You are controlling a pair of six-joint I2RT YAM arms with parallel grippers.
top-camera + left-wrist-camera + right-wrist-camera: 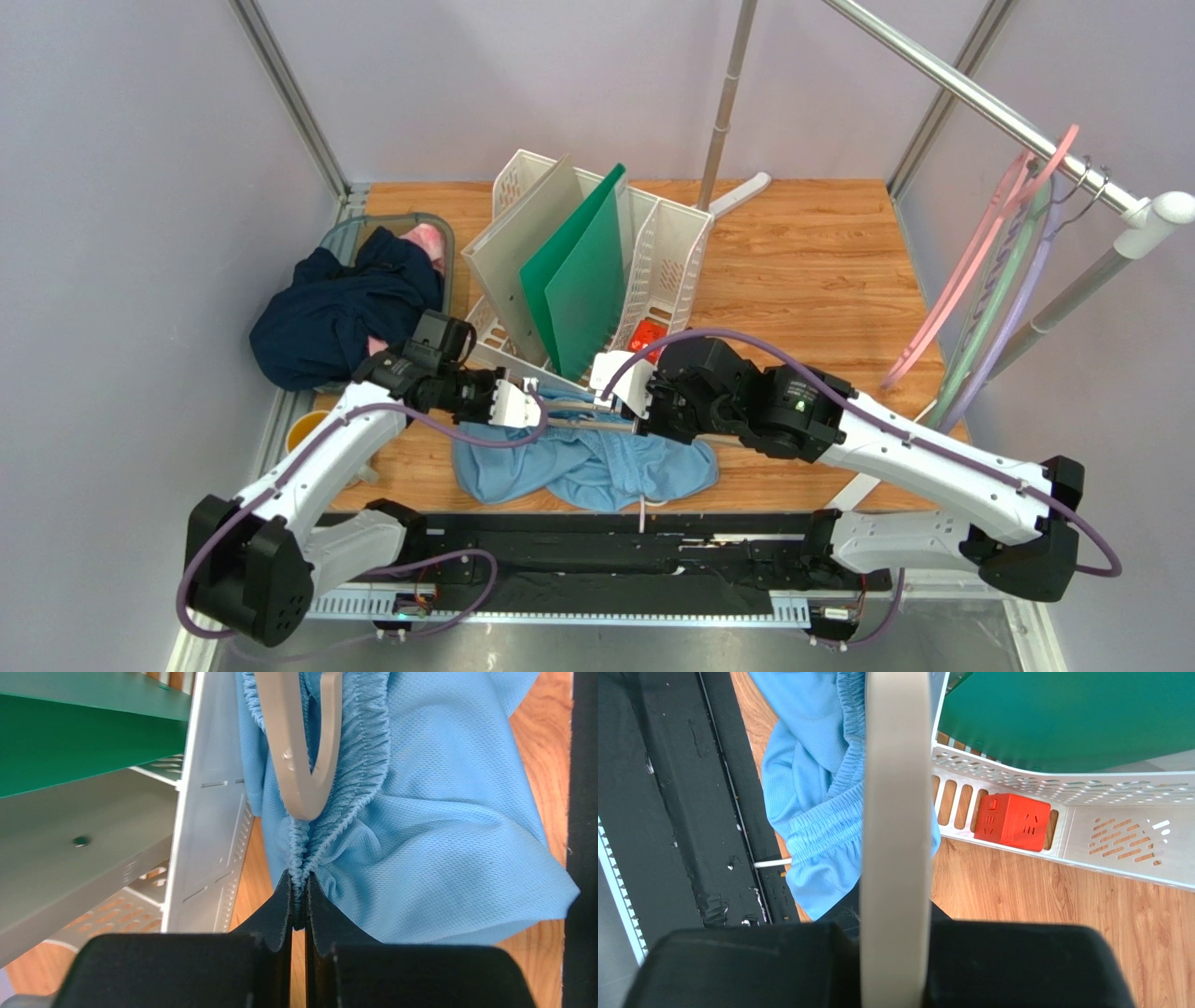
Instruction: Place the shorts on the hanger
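The light sky-blue shorts [589, 469] lie crumpled on the wooden table in front of the white rack. My left gripper [537, 406] is shut on their gathered waistband [309, 847], which it pinches between its black fingertips [298, 885]. The beige hanger [300, 777] shows its curved end lying against the waistband folds, inside the shorts' opening. My right gripper [617, 385] is shut on the hanger's broad beige arm [896, 812], which runs straight out from between its jaws over the shorts [808, 777]. The hanger's hook is hidden.
A white file rack [673, 252] with green and grey boards stands just behind both grippers, and a red cube [1011, 822] sits in it. A dark navy garment [337, 315] and a pink cloth [425, 249] lie at the far left. Thin coloured hangers [982, 280] hang at the right. A black strip [631, 539] runs along the near edge.
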